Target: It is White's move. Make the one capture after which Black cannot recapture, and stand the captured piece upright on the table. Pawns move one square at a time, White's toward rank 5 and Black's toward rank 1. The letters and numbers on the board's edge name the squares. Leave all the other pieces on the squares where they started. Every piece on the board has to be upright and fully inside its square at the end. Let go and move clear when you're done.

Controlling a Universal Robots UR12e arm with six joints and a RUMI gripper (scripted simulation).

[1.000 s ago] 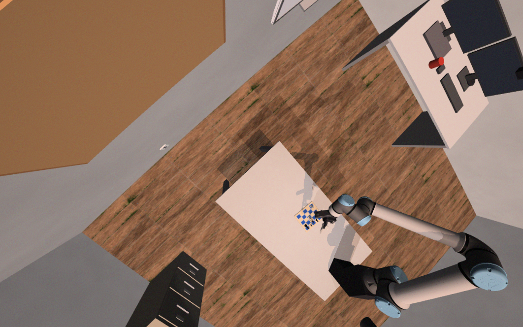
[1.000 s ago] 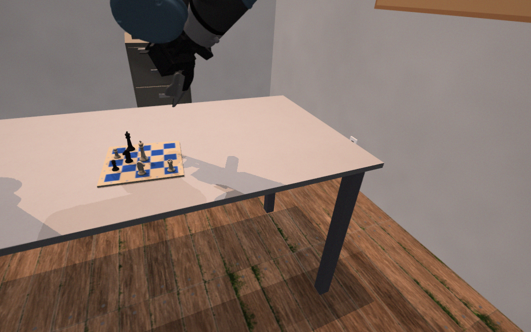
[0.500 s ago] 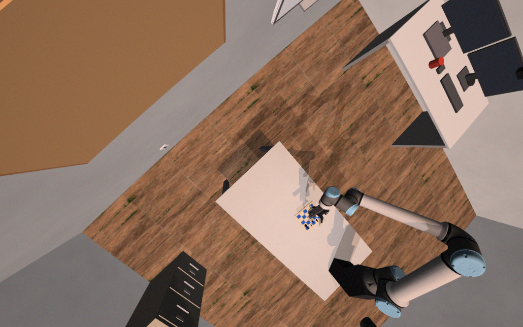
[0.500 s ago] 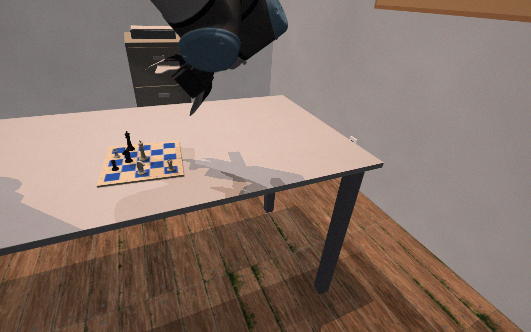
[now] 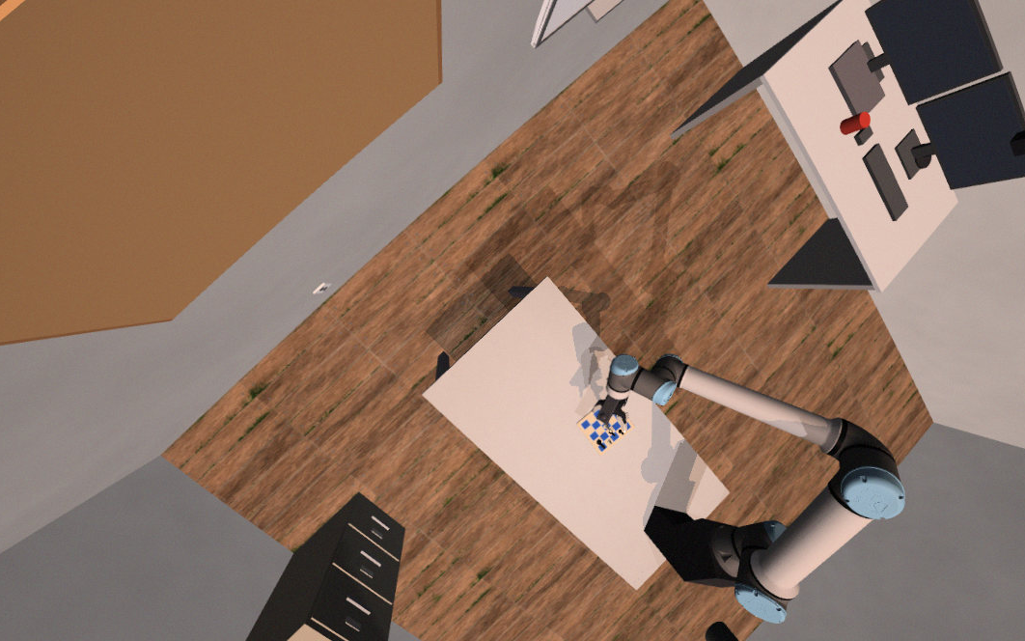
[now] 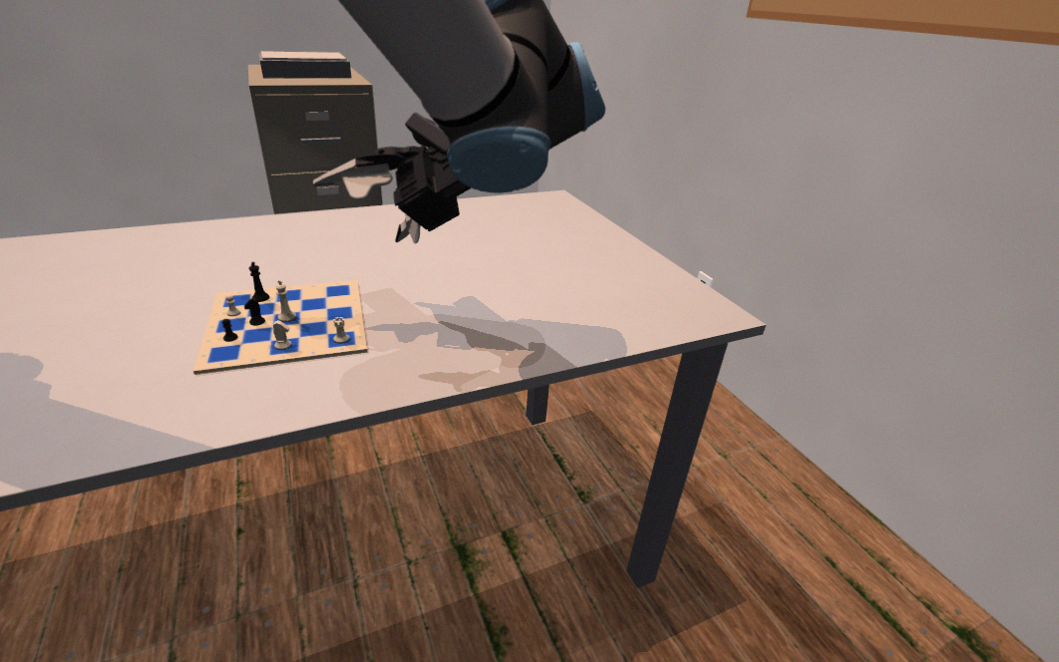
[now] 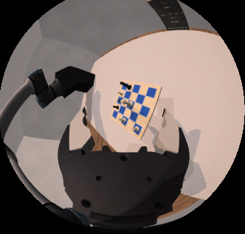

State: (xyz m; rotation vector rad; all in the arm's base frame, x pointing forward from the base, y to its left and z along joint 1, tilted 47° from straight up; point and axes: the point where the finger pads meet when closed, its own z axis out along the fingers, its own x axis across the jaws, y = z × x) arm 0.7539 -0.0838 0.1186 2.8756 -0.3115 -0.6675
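My gripper (image 5: 614, 424) (image 6: 360, 211) (image 7: 124, 108) is open and empty, tilted high above the table beside the board (image 6: 319, 348) (image 7: 148, 102). In the exterior view, all pieces stand upright on the board: the black king (image 6: 256, 283) (image 7: 126, 85) at the back left, a white pawn (image 6: 231, 306) and the black knight (image 6: 254, 312) near it, the white king (image 6: 284, 304) (image 7: 128, 103) towards the middle, a black pawn (image 6: 227, 331) (image 7: 116, 107) at the left, the white knight (image 6: 281, 335) (image 7: 122, 119) and the white rook (image 6: 340, 331) (image 7: 136, 128) in front. The edge letters are unreadable.
The board lies on the pale table (image 5: 500, 382) (image 6: 476, 271) (image 7: 195, 74). The arm's black base (image 5: 683, 542) is at one end of the table. A filing cabinet (image 5: 357, 558) (image 6: 311, 123) stands beyond it, and a desk with monitors (image 5: 922, 231) stands apart.
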